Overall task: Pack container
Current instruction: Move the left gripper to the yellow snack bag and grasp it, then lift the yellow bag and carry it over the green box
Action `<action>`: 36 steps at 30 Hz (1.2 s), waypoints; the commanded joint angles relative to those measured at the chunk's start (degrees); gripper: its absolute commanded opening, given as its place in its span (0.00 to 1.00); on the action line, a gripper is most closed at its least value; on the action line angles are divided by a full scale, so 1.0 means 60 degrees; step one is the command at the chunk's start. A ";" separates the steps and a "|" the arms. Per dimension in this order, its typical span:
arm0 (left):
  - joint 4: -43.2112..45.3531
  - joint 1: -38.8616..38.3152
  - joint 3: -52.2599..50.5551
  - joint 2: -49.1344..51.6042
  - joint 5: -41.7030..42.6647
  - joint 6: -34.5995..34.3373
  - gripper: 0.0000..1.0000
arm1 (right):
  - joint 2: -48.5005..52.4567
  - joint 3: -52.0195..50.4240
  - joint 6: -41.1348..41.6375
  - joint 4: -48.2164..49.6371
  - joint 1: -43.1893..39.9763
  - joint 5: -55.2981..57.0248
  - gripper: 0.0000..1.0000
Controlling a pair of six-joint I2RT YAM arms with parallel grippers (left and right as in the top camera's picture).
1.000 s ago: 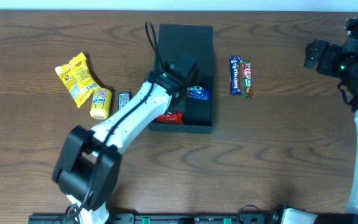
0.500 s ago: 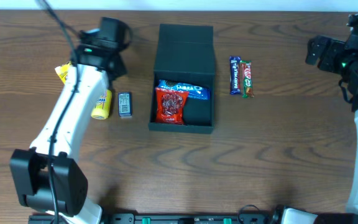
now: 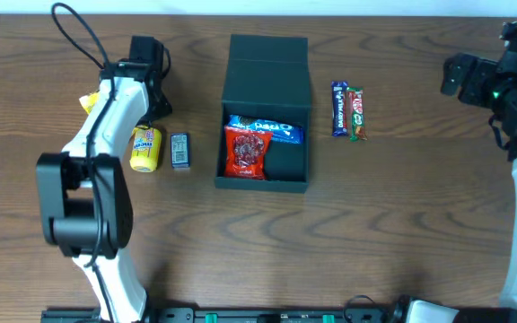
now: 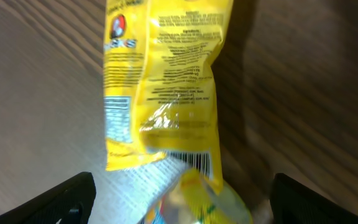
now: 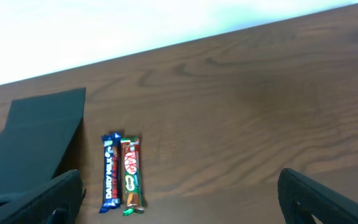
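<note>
Jaws of the left gripper (image 4: 185, 202) stand wide and empty over the yellow snack packet (image 4: 166, 81), apparently poised to take it next, the right gripper (image 5: 179, 186) likewise agape and empty, while the container (image 3: 263, 185) lies open at the middle of the bench (image 3: 402, 224), holding a red packet (image 3: 245, 152) and a blue packet (image 3: 267, 128).

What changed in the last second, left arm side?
Left claw let go of the red plastic snack packet inside the dark green cardboard box, swung left and now hangs open over the yellow plastic snack packet. Right claw and two chocolate bars stayed put.
</note>
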 commanded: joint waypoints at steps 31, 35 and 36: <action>0.0277 0.1038 0.0004 0.0951 0.0189 0.0259 0.06 | 0.0015 0.0026 0.0561 -0.0255 -0.0087 -0.0080 0.99; -0.0750 0.1002 0.1031 0.0929 -0.0288 0.0517 0.06 | 0.0015 0.0026 0.0557 -0.0208 -0.0087 -0.0076 0.99; -0.1147 0.0973 0.1483 0.0925 -0.0517 0.0539 0.06 | 0.0015 0.0026 0.0557 -0.0186 -0.0091 -0.0076 0.99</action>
